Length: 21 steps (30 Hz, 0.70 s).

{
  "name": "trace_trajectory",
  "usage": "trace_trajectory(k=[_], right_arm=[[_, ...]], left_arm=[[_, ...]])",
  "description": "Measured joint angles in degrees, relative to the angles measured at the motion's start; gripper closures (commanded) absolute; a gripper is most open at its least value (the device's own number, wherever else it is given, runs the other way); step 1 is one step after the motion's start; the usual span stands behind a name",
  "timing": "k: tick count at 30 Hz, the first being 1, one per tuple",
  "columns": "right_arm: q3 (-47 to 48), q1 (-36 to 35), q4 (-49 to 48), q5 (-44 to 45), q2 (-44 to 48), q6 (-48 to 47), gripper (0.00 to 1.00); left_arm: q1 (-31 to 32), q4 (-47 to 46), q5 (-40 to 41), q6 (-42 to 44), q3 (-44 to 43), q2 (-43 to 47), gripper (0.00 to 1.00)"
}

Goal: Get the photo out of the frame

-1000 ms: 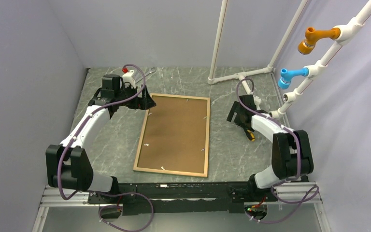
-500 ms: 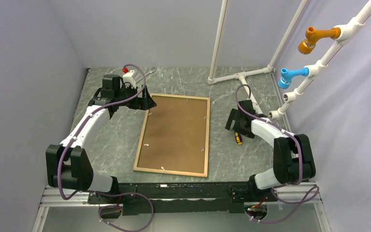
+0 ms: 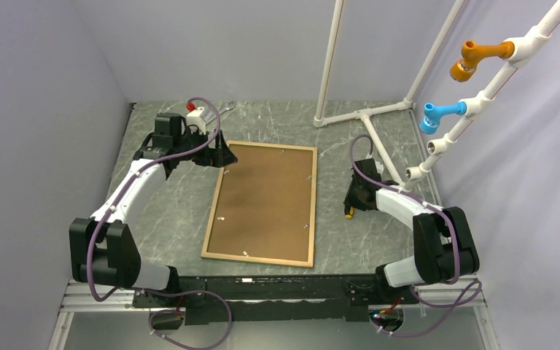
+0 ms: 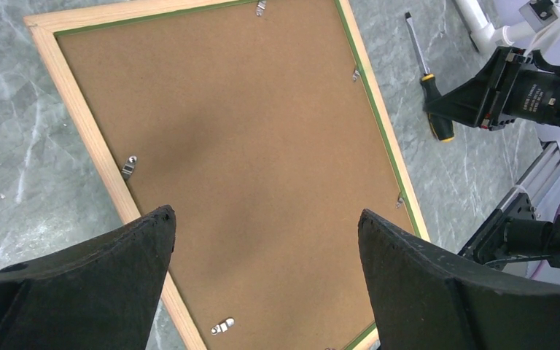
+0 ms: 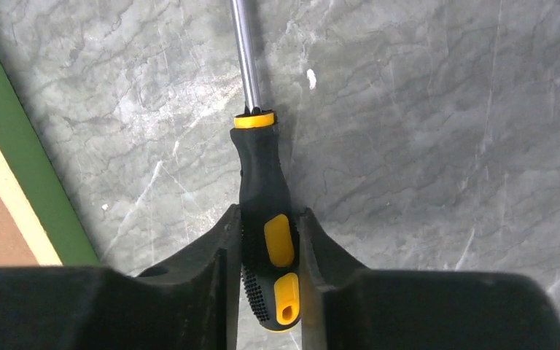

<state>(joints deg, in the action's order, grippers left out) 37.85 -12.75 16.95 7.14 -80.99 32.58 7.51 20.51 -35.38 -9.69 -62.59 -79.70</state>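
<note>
**Right arm pulls the screwdriver back; frame lies face down**

Top external view: compared with a second ago, the right gripper (image 3: 351, 203) has moved nearer to the arm bases and closer to the frame (image 3: 212, 227). It carries the screwdriver (image 3: 348, 212) with it. The left gripper (image 3: 222, 155) has not moved and hangs over the far left corner of the frame. The frame lies flat in the middle of the table (image 3: 168, 211), with the brown backing board (image 3: 266, 200) facing up. The photo does not show.

Left wrist view: the left gripper (image 4: 262, 219) has its jaws wide apart above the backing board (image 4: 240, 146). The frame (image 4: 91, 142) shows light wood rails with a thin green line inside. Small metal tabs (image 4: 127, 166) sit along the rails, over the board's edge.

Right wrist view: the right gripper (image 5: 268, 215) is clamped on the black and yellow handle of the screwdriver (image 5: 262, 168). The steel shaft points away from the gripper over the marble surface. The green edge of the frame (image 5: 22, 153) is just beside it, not touching.
</note>
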Motion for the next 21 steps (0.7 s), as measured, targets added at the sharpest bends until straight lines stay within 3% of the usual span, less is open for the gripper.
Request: trace_trajectory(k=[4,13,17,21], right_arm=[[0.13,-1.25,-0.11,1.55,-0.09,-0.02,1.0],[-3.56,-6.36,-4.31,-3.85,7.67,-1.31,1.0],[-3.28,-11.28,-7.82,-5.81,13.66,-2.19,1.0],[-1.05,-17.66,-12.66,-10.49,13.27,-1.92,1.0]], left_arm=[[0.2,0.04,-1.51,-0.04,0.0,-0.26,0.04],[1.9,-1.88,-8.02,-1.07,0.57,-2.93,0.06],[2.51,-5.09,-12.87,-3.45,1.31,-4.22,0.05],[2.89,-8.79,-16.79,-6.62,2.4,-5.27,0.05]])
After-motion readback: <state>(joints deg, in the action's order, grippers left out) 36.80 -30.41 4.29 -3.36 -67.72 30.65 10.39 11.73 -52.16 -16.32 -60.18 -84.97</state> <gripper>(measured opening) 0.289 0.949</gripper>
